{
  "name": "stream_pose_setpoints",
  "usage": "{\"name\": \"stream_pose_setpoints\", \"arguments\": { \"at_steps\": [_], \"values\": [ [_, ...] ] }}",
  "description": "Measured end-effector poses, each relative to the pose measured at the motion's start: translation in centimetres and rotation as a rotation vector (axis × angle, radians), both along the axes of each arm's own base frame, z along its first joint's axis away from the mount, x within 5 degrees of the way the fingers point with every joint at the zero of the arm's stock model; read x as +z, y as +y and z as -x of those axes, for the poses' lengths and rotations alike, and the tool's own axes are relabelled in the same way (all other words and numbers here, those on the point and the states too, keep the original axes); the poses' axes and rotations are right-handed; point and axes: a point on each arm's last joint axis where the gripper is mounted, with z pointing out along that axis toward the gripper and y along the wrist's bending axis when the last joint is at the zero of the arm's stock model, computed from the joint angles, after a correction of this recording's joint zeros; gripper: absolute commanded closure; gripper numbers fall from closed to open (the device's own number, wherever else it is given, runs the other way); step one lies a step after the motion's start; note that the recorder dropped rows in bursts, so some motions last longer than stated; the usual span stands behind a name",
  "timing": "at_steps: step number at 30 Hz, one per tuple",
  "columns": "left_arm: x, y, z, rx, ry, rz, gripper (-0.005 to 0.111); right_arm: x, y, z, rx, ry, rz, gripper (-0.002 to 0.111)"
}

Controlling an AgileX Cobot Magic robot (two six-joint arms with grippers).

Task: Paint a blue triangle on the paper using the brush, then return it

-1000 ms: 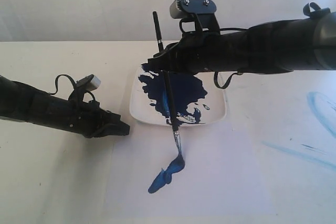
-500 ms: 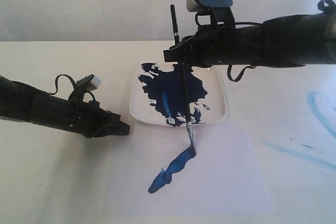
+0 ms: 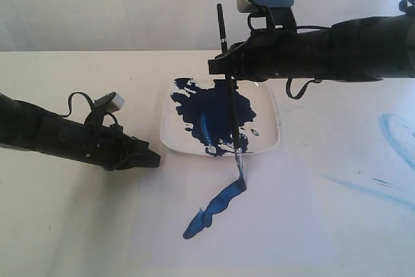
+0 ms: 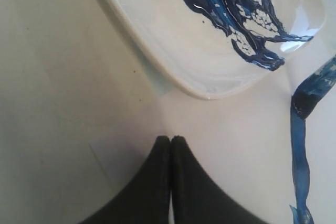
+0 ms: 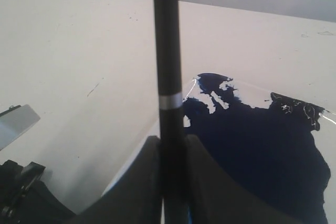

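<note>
My right gripper (image 3: 220,68) is shut on the brush (image 3: 228,105), gripping the black handle (image 5: 167,66) just under its thin silver band. The brush stands nearly upright over the plate, and its blue tip (image 3: 240,176) touches the paper (image 3: 285,225). A single thick dark-blue stroke (image 3: 214,209) runs from the tip down to the left on the paper. It is one line, not a closed triangle. My left gripper (image 3: 155,159) is shut with nothing in it, resting at the paper's left edge (image 4: 105,156), apart from the brush.
A square white plate (image 3: 272,135) with a navy paint splash (image 3: 217,111) sits just behind the paper. Its rim (image 4: 157,59) lies close in front of my left fingers. Faint light-blue streaks (image 3: 389,134) mark the table at the right.
My right arm has moved right and back with the brush, dragging its tip up and to the right on the paper and lengthening the blue stroke. The left arm has stayed still.
</note>
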Motion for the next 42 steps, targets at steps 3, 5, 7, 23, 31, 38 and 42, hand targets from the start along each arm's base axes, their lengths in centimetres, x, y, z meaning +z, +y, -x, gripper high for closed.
{"name": "stream_pose_setpoints", "arguments": {
  "at_steps": [3, 5, 7, 23, 31, 38, 42],
  "values": [
    [0.0, 0.0, 0.0, 0.000, 0.000, 0.000, 0.107, 0.0, 0.0, 0.0, 0.001, -0.001, 0.001, 0.108],
    [0.0, 0.0, 0.0, 0.000, 0.000, 0.000, 0.107, 0.0, 0.0, 0.0, 0.002, -0.001, 0.001, 0.108],
    [0.0, 0.0, 0.0, 0.000, 0.000, 0.000, 0.107, 0.0, 0.0, 0.0, 0.002, 0.003, -0.001, 0.108],
    [0.0, 0.0, 0.0, 0.000, 0.000, 0.000, 0.107, 0.4, -0.1, 0.7, 0.020, 0.038, -0.014, 0.108],
    [0.0, 0.0, 0.0, 0.000, 0.000, 0.000, 0.107, 0.6, -0.4, 1.6, 0.027, 0.050, -0.017, 0.108],
    [0.0, 0.0, 0.0, 0.000, 0.000, 0.000, 0.107, 0.6, -0.2, 1.9, 0.057, 0.083, -0.052, 0.108],
    [0.0, 0.0, 0.0, 0.000, 0.000, 0.000, 0.107, 0.6, -0.2, 1.9, 0.054, 0.081, -0.049, 0.108]
  ]
}}
